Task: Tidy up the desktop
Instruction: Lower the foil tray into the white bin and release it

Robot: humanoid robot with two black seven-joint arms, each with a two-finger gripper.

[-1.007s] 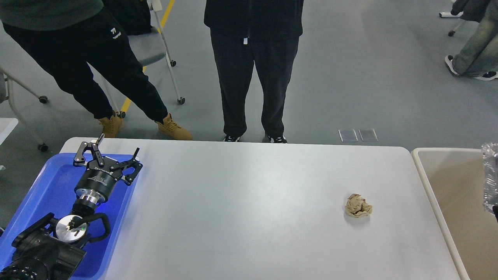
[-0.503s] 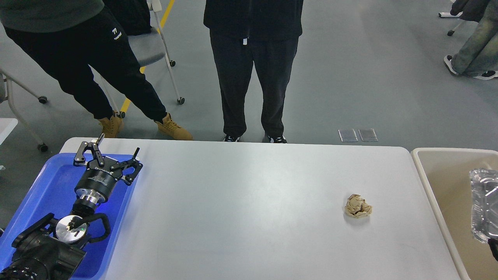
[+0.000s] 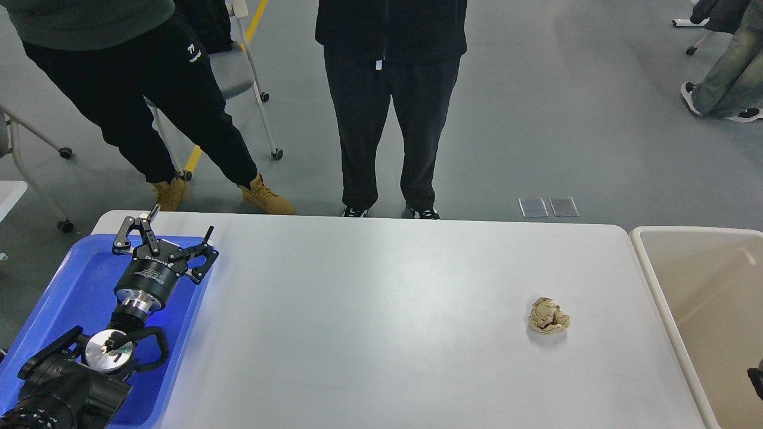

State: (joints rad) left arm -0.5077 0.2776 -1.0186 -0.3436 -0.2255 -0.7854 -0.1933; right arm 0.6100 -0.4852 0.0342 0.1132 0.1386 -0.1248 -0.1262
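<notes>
The desktop [image 3: 387, 310] is a wide glossy white-grey tabletop. A crumpled brown paper ball [image 3: 549, 316] lies on its right part, by itself. My left gripper [image 3: 179, 223] is open and empty, hovering over the far right corner of the blue tray [image 3: 65, 292], far from the paper ball. Of my right arm only a small dark tip [image 3: 756, 381] shows at the right edge, over the beige bin [image 3: 703, 286]; its fingers cannot be made out. The bin's visible inside looks bare.
Two people stand close to the table's far edge, one at the middle [image 3: 390, 119] and one at the left [image 3: 149, 119]. A wheeled chair [image 3: 238, 71] stands behind them. The bin adjoins the table's right end, and the tray lies on its left end.
The crinkled clear plastic held up at the right edge over the bin sank lower and is now out of sight. The left arm and the paper ball have not moved.
</notes>
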